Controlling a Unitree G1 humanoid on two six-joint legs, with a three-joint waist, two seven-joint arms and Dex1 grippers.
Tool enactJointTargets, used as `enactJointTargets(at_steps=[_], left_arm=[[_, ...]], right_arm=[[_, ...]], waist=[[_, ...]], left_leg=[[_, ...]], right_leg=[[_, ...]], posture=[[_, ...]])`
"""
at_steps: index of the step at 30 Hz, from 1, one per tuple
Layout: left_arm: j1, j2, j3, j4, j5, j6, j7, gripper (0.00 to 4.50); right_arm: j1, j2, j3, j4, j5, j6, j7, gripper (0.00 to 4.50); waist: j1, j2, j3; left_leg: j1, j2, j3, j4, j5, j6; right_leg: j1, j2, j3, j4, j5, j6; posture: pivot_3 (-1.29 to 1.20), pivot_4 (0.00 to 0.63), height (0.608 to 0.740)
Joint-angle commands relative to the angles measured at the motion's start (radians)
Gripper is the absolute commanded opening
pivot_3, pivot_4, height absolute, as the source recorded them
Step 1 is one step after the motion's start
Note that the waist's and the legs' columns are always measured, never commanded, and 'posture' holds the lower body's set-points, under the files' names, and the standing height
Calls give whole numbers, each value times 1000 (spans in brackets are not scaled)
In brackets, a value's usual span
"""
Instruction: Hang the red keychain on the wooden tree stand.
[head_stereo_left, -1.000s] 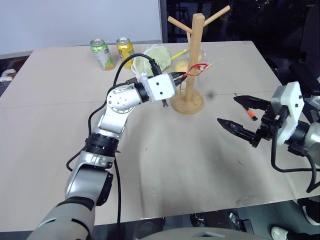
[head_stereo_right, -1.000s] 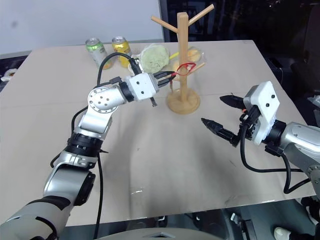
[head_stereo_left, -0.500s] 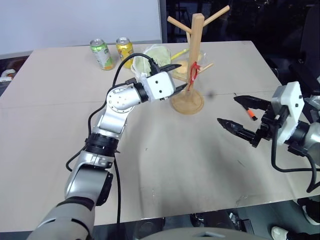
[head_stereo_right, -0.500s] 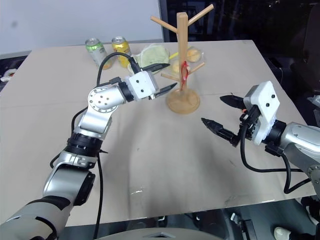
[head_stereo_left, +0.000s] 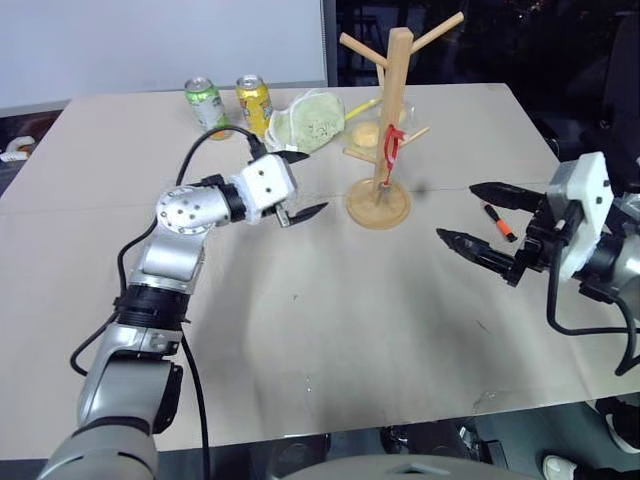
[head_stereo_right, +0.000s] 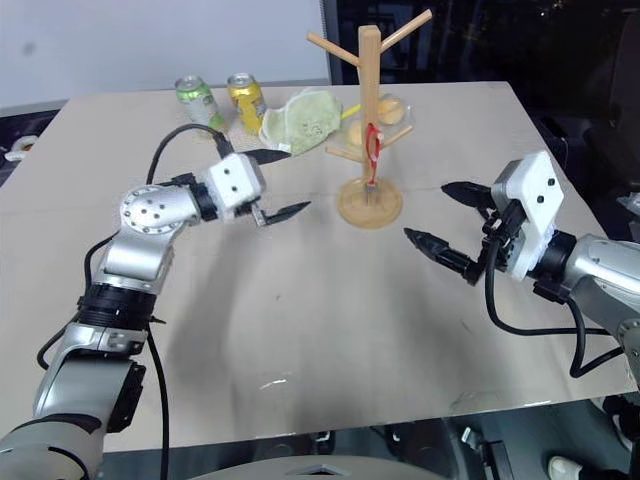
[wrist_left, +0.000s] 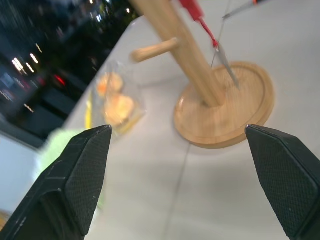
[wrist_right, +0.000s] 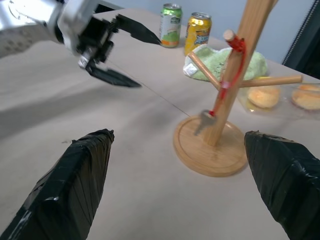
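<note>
A broad, matte beige worktop (head_stereo_left: 330, 330) carries the scene, its surface smooth with a faint seam running across it. Near its far middle stands the wooden tree stand (head_stereo_left: 392, 110), a pale, round post rising upright from a turned disc base, with slim pegs angling up and outward. The left claw (head_stereo_left: 298, 184), a white block tipped with two tapered black fingers, hovers over the worktop just left of the stand's base, its fingers spread wide and holding nothing. The right claw (head_stereo_left: 487, 222), well to the right of the stand, likewise stands wide and empty, pointing left toward the stand. The red keychain (head_stereo_left: 388, 148) hangs from a peg on the stand's right side, its thin cord loop running straight down along the post, long axis vertical, the small dark metal key (wrist_right: 202, 120) dangling at the bottom just above the disc base.
</note>
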Motion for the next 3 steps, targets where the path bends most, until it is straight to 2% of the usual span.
enactJointTargets(at_steps=[1, 3], left_arm=[[-38, 63, 61, -139, -158, 256, -88, 4424], [-31, 109, 78, -187, -227, 355, -147, 4424]], right_arm=[[-15, -28, -24, -2, 2, -17, 28, 4500], [-20, -37, -27, 6, 4, -17, 38, 4500]], waist=[[-2, 0, 0], [-2, 0, 0]], left_leg=[[0, 0, 0, 0, 0, 0], [0, 0, 0, 0, 0, 0]], right_leg=[[0, 0, 0, 0, 0, 0], [0, 1, 0, 0, 0, 0]], posture=[[0, 150, 740], [0, 150, 740]])
